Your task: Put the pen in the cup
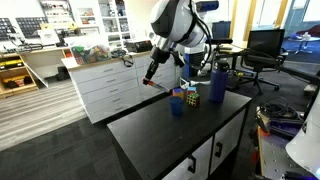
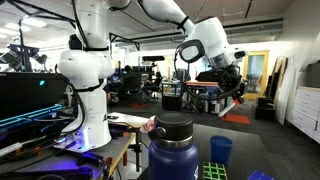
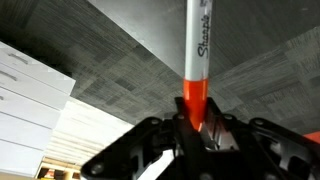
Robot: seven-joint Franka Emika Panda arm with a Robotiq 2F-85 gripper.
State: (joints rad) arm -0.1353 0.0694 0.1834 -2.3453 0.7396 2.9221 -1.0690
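My gripper [image 3: 197, 118] is shut on the pen [image 3: 198, 50], a red marker whose grey lettered end sticks out past the jaws. In an exterior view the gripper [image 1: 151, 76] hangs in the air beyond the far left edge of the black table, above the floor, with the pen's red end [image 1: 147, 86] in the jaws. The small blue cup [image 1: 177, 104] stands on the table, to the right of and lower than the gripper. It also shows in an exterior view [image 2: 221, 150], where the gripper [image 2: 237, 94] is above and behind it.
A multicoloured puzzle cube [image 1: 190, 97] stands right next to the cup, and a tall blue-purple bottle [image 1: 218, 82] stands further right. The bottle [image 2: 172, 150] fills the foreground in an exterior view. White drawers [image 1: 110, 85] and office chairs [image 1: 262, 50] stand behind the black table [image 1: 170, 135].
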